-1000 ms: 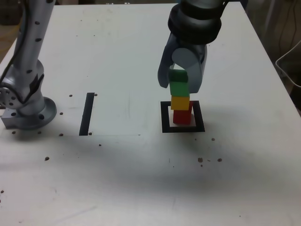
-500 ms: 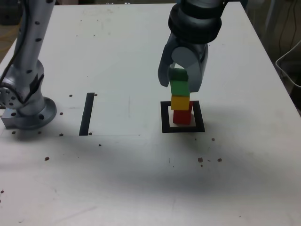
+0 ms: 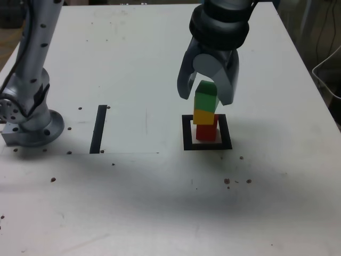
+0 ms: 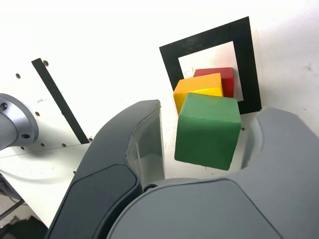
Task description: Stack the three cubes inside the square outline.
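Note:
Three cubes stand in one stack inside the black square outline [image 3: 186, 133]. The red cube [image 3: 206, 132] is at the bottom, the yellow cube [image 3: 204, 116] sits on it, and the green cube [image 3: 205, 97] is on top. My gripper [image 3: 205, 96] hangs over the stack, open, with one finger on each side of the green cube. In the wrist view the green cube [image 4: 207, 132] fills the space between the fingers [image 4: 144, 139] with a gap on either side. Beyond it the yellow cube [image 4: 199, 84], red cube [image 4: 222, 77] and outline [image 4: 209, 37] show.
A straight black strip [image 3: 98, 128] lies on the white table at the exterior view's left. The arm's grey base [image 3: 29, 122] stands further left. A white cable [image 3: 327, 69] hangs past the table's right edge. Small dark specks dot the tabletop near the front.
The jaws have spread apart from the green cube, which they were shut on a second ago. The cube stays on top of the stack.

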`<state>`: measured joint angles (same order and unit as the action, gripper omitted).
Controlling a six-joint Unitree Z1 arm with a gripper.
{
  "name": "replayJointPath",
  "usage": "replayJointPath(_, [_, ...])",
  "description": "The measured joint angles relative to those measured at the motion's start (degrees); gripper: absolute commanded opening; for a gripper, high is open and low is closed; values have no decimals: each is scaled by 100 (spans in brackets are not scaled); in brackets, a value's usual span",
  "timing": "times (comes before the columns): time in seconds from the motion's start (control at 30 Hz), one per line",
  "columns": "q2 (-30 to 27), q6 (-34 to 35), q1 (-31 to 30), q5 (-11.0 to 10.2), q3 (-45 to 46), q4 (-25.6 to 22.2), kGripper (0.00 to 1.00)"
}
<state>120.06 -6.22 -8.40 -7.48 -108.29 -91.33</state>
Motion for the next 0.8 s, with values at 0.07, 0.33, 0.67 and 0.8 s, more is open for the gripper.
replayJointPath(0.07, [-1,0,0,-17,0,0,99])
replayJointPath(0.33, [-315,58,0,-42,40,3,100])
replayJointPath(0.67, [-1466,59,6,102,902,6,100])
replayJointPath(0.8, [-1803,62,21,195,1264,11,100])
